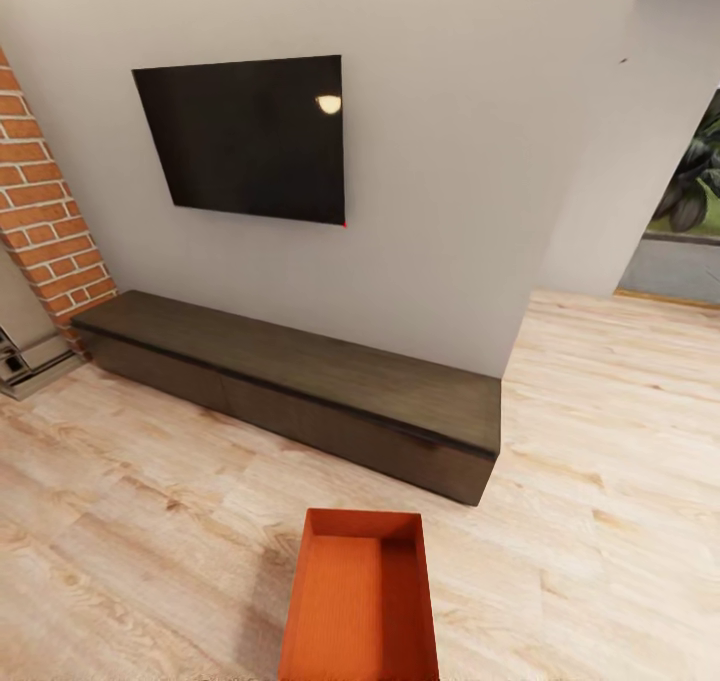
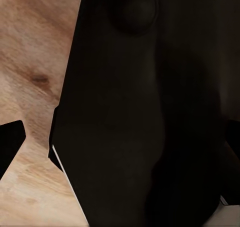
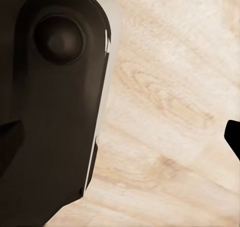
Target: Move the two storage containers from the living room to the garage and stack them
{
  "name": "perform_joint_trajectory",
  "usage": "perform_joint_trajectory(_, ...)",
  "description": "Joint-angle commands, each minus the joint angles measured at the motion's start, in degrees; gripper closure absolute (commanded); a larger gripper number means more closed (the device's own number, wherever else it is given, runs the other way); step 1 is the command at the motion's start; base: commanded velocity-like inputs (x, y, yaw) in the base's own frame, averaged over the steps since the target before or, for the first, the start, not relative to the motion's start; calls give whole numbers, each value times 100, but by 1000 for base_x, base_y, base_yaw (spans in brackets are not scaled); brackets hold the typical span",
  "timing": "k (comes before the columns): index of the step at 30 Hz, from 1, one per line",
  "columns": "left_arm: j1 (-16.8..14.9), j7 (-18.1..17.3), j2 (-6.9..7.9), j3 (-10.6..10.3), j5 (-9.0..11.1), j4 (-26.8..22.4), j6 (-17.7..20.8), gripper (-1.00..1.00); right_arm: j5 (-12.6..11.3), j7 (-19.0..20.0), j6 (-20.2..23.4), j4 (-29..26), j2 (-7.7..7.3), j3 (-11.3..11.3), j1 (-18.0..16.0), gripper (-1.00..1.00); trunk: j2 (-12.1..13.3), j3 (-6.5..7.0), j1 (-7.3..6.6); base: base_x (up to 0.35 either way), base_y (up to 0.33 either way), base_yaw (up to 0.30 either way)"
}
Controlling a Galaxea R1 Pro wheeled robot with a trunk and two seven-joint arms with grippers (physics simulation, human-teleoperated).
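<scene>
One orange-red storage container shows low in the head view, open side up and empty. It appears to rest on the light wood-plank floor of the living room, a short way in front of a low dark cabinet. In the left wrist view my left gripper points down at the planks, one dark fingertip sits at the picture's edge, and nothing is between the fingers. The right gripper is likewise spread, its fingertip at the edge of the frame. Dark robot body parts cover much of both wrist views.
A long low dark cabinet runs along the cream wall under a black TV. A brick column stands at the left. Past the wall's corner on the right, plank floor leads to an opening with plants.
</scene>
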Motion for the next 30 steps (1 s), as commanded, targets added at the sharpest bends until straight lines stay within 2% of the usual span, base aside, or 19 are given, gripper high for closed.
perform_joint_trajectory(1,-2,4,-1,5,24,1,-16,-100,-56,-11,-27,10,1,53,-4,-100,-2,-14,0,0,0,0)
perform_joint_trajectory(30,-2,4,-1,2,23,1,-16,-100,-84,-32,-35,10,9,41,-4,-100,-2,-282,0,0,0,0)
